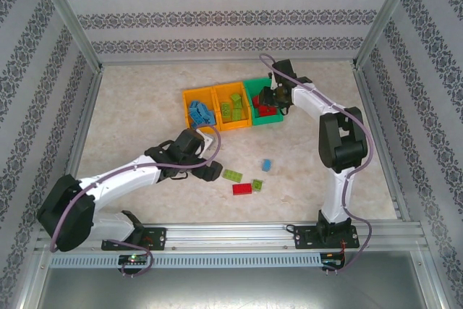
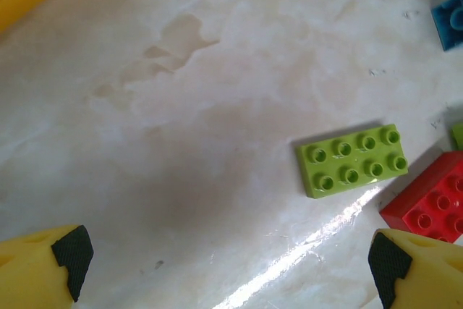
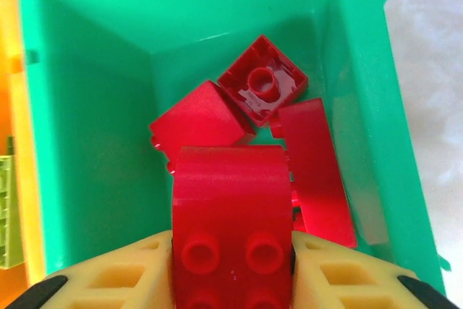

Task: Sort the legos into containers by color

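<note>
from where i stand the right gripper (image 3: 231, 284) hangs over the green bin (image 3: 87, 77), clamped on a red brick (image 3: 230, 208). other red bricks (image 3: 202, 117) crowd the bin's 3 o'clock wall, and green floor shows at 9 o'clock. two orange bins (image 1: 197, 92) butt against it at 9 o'clock. the left gripper (image 2: 231, 258) is spread wide above open table (image 1: 130, 106), with a lime green brick (image 2: 352, 159) at its 2 o'clock, untouched.

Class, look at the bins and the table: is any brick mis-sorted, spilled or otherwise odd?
Nothing looks mis-sorted: blue bricks sit in the left orange bin, lime bricks in the middle orange bin, red bricks in the green bin. Loose bricks on the table simply await sorting.
</note>
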